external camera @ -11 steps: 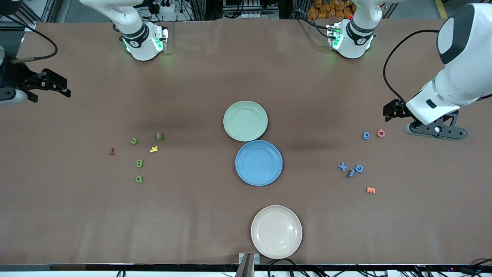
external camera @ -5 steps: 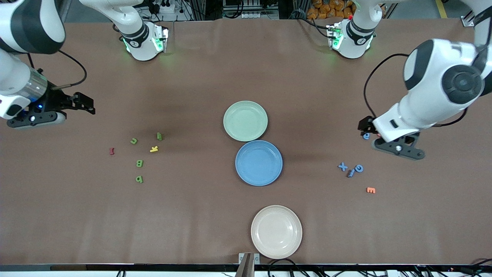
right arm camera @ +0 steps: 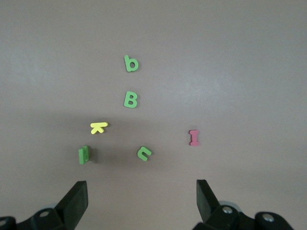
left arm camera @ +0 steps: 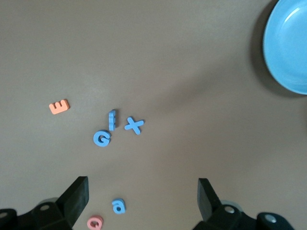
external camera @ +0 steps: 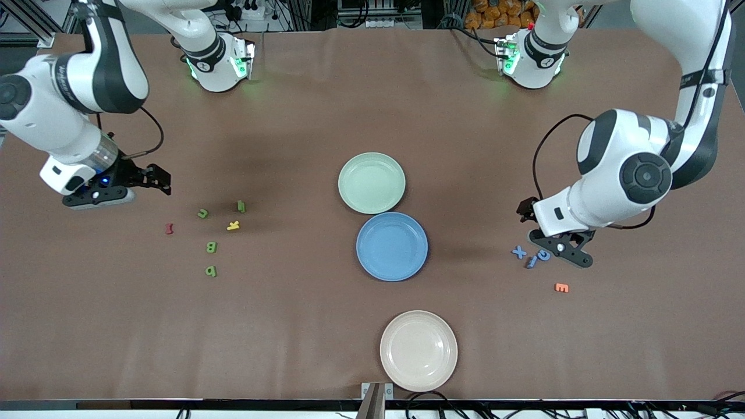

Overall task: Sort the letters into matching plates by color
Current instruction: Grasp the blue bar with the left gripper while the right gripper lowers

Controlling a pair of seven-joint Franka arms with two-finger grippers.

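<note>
The green letters (external camera: 211,247) sit at 9 o'clock from the plates (external camera: 391,246), blue letters (external camera: 519,252) at 3 o'clock. They look light, small, maybe squishy; pinch one by its flat sides. The left end effector (left arm camera: 143,194) hangs spread over the blue letters, and the right end effector (right arm camera: 141,194) hangs spread near the green ones.

Even overhead light, bright, no hard glare on the matte brown table (external camera: 291,326). Soft blurred shadows lie on the table at mid-frame of the front view, beside the blue plate (external camera: 391,246) and around the green letters (external camera: 211,247). Small green glow on the table at both arm bases, top of frame. Plates show faint sheen on rims; the beige plate (external camera: 418,350) is lightly washed out. Front view is sharp throughout, with slight bowing at the table edges. Left wrist view is dimmer and greyer, the blue letters (left arm camera: 101,139) slightly soft. Right wrist view is crisp, with a soft shadow band in the lower part of the frame.
</note>
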